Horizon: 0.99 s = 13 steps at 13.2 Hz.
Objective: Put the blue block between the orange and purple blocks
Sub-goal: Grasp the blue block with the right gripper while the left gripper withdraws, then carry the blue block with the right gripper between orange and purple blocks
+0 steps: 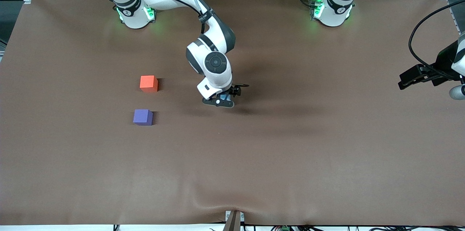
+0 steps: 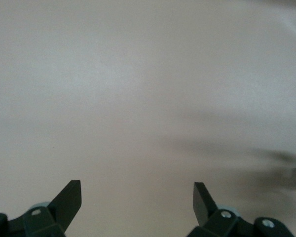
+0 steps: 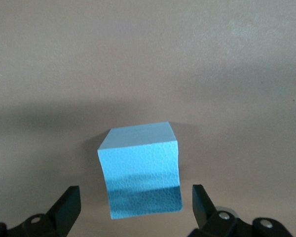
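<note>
2 wide-open jaws of the right gripper (image 3: 136,202) hover over the blue block (image 3: 140,170) on the desk (image 1: 290,144) mid-table, so it should descend squarely and close on flat faces; the cube has no long axis and sits slightly skewed; the left gripper (image 2: 137,200) waits open.

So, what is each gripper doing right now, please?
Left gripper: open, empty, waiting over bare table.
Right gripper: open, above the blue block, not gripping it yet.
</note>
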{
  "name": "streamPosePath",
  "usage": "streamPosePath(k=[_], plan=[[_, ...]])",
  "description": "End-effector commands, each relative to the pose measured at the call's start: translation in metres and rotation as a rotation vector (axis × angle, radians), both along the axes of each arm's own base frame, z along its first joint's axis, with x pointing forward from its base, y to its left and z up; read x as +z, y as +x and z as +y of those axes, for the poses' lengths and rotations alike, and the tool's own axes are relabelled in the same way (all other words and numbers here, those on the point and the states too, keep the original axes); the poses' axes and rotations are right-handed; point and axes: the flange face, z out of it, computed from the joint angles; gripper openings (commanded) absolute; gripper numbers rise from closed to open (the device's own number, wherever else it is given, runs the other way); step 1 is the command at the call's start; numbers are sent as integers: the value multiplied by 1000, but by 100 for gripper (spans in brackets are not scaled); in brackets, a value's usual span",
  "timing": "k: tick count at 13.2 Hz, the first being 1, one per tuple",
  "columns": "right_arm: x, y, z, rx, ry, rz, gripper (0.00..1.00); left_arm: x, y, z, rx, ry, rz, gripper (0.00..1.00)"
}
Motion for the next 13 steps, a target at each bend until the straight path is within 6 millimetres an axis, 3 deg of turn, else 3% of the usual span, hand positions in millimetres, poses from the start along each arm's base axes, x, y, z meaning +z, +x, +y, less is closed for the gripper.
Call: streamPosePath(k=[1, 5, 6, 7, 8, 9, 11, 13], plan=[[-6, -3, 2, -5, -18, -17, 100, 3, -7, 13, 12, 17, 7, 100], [-22, 2, 2, -5, -10, -45, 100, -1, -4, 19, 19, 17, 9, 100], [-23, 3, 2, 7, -16, -57, 77, -4, 0, 19, 18, 15, 6, 100], [-21, 8, -2, 31, -36, -75, 42, -4, 0, 18, 17, 14, 0, 100], [-17, 10, -5, 29, -40, -75, 15, -2, 0, 18, 17, 14, -3, 100], [-14, 18, -17, 24, -47, -68, 0, -2, 0, 14, 11, 14, -3, 100], [7, 28, -36, 18, -73, -31, 0, -1, -1, 14, 9, 14, -5, 100], [46, 44, -77, 21, -82, 8, 0, -1, -1, 11, 5, 15, -4, 100]])
